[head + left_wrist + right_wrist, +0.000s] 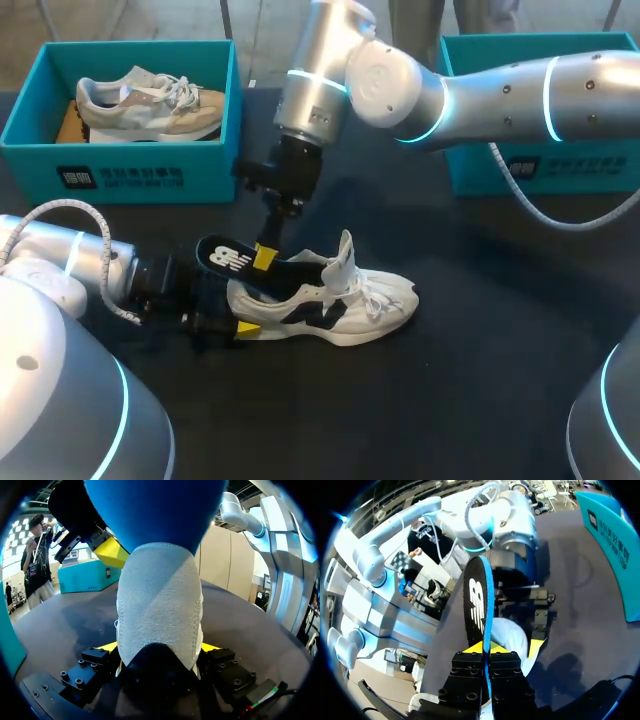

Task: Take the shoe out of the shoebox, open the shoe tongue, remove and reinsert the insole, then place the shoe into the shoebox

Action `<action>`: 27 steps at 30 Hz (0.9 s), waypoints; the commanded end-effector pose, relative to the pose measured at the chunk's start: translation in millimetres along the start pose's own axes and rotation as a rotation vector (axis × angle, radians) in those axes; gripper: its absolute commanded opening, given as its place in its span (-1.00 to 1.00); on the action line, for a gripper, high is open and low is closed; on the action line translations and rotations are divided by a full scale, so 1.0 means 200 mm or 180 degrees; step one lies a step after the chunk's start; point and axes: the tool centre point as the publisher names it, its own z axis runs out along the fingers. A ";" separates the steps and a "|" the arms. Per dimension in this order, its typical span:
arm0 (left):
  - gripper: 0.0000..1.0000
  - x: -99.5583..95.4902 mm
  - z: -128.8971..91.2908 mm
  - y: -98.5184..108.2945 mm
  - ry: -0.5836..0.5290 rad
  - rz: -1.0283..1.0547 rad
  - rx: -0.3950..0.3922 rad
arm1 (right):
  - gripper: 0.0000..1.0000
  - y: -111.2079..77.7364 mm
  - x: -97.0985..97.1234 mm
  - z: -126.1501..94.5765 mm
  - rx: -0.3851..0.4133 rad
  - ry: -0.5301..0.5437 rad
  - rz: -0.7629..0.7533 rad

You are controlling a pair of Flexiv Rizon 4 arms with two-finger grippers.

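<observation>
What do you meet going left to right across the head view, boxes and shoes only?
Teal shoebox holding a beige shoe → white shoe → second teal shoebox.

white shoe (pixel 340 310) upright on table, tongue (pixel 345 252) raised, black insole (pixel 222 256) half out

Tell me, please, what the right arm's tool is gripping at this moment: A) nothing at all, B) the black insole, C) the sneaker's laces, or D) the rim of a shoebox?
B: the right tool is pinched on the black insole, which angles up out of the white sneaker lying on the table.
</observation>
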 end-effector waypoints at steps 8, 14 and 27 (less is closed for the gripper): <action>-1.00 0.00 0.01 0.01 -0.0006 -0.0001 -0.0001 | -1.00 0.11 0.14 -0.15 -0.0363 -0.0518 -0.0130; -1.00 0.00 0.01 0.01 -0.0006 -0.0001 -0.0001 | -1.00 0.21 0.16 -0.22 -0.0557 -0.0725 -0.0216; -1.00 0.00 0.01 0.01 -0.0006 -0.0001 -0.0001 | -1.00 0.39 0.16 -0.37 -0.0800 -0.1102 -0.0352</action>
